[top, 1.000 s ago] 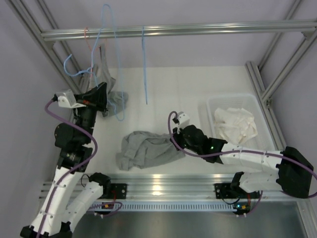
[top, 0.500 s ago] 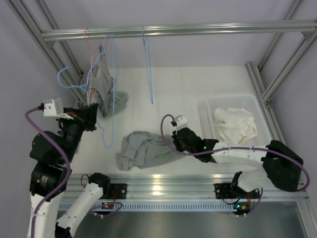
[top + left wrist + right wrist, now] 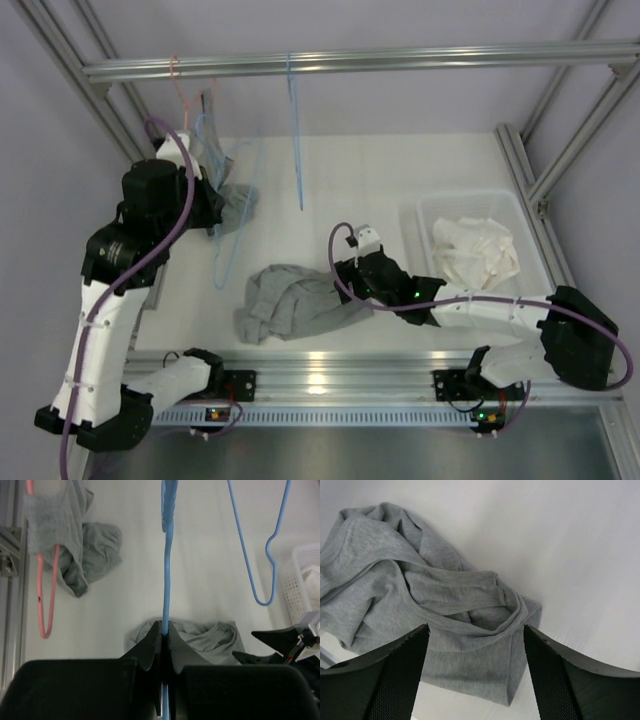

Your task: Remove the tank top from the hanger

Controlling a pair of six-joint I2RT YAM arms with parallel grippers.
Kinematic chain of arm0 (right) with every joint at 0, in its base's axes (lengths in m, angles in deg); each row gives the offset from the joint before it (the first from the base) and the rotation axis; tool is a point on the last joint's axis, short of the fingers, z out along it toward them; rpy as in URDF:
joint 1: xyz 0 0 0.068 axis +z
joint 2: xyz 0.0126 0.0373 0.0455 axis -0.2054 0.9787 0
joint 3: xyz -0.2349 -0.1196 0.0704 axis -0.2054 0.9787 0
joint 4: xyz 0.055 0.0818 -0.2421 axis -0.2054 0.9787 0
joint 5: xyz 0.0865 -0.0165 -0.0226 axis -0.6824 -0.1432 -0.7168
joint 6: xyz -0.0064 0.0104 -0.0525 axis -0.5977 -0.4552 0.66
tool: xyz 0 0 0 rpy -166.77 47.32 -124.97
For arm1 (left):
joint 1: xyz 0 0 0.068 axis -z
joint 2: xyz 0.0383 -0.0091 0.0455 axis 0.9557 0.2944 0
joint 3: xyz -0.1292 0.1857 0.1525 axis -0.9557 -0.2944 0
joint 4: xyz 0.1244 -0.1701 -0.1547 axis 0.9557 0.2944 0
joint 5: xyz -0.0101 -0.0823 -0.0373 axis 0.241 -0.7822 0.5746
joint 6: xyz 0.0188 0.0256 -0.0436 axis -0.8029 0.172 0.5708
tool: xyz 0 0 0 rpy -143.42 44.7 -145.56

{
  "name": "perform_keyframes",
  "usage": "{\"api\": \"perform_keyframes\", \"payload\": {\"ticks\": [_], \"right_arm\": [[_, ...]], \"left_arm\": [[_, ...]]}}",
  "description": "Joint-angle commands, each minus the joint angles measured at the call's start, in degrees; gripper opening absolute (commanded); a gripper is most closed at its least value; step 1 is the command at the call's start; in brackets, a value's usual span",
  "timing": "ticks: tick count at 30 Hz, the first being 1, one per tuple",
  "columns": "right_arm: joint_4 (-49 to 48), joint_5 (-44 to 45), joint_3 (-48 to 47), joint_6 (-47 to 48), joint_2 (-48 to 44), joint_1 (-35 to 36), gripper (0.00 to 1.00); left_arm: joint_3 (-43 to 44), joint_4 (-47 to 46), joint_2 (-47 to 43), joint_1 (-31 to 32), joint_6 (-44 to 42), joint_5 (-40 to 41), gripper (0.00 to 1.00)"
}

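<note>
Your right gripper (image 3: 475,630) stands open directly over the grey tank top (image 3: 420,580). Its two dark fingers (image 3: 395,672) straddle the folded edge of the cloth on the side facing the white bin (image 3: 470,198), and neither one pinches it. The tank top lies crumpled flat on the table (image 3: 380,180), left of the bin and just beside it, off any hanger.

Your left gripper (image 3: 165,627) is clamped tight on the wire of a blue hanger (image 3: 166,580). It holds that hanger bare, well to the left of the bin and beyond the tank top.

The bin holds one crumpled white cloth (image 3: 475,250) and nothing else you can make out.

Farther left of the bin than anything else, a pink hanger (image 3: 42,610) carries a second grey garment (image 3: 75,545), whose lower folds bunch on the table. A second blue hanger (image 3: 295,150) hangs bare from the aluminium rail (image 3: 400,58), between the held hanger and the bin. The right arm's body (image 3: 480,310) stretches along the near side of the bin.
</note>
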Motion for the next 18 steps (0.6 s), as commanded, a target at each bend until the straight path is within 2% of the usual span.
{"api": "perform_keyframes", "payload": {"ticks": [1,2,3,4,9,12,18], "right_arm": [[-1.64,0.78,-1.36,-0.15,-3.26,-0.38,0.75],[-1.56,0.69,-1.28,-0.15,-4.22,-0.38,0.79],[-1.38,0.69,-1.10,-0.15,-4.75,-0.38,0.95],[-1.38,0.69,-0.93,-0.24,-5.28,-0.38,0.99],[-1.03,1.12,0.57,0.02,-8.27,-0.38,0.99],[-0.41,1.13,0.74,0.37,-8.88,-0.38,0.99],[-0.15,0.69,2.32,0.99,-11.78,-0.29,0.99]], "left_arm": [[9.98,1.47,4.13,0.20,-4.33,1.56,0.00],[13.74,1.30,5.71,0.20,-4.51,1.82,0.00],[15.52,1.30,9.12,0.20,-5.38,1.99,0.00],[17.45,1.30,10.72,0.11,-5.82,2.34,0.00],[27.64,0.94,18.37,0.20,-7.85,3.05,0.00],[31.52,1.64,25.56,0.20,-8.37,3.49,0.00],[40.66,1.12,33.39,0.11,-9.78,7.27,0.00]]}}
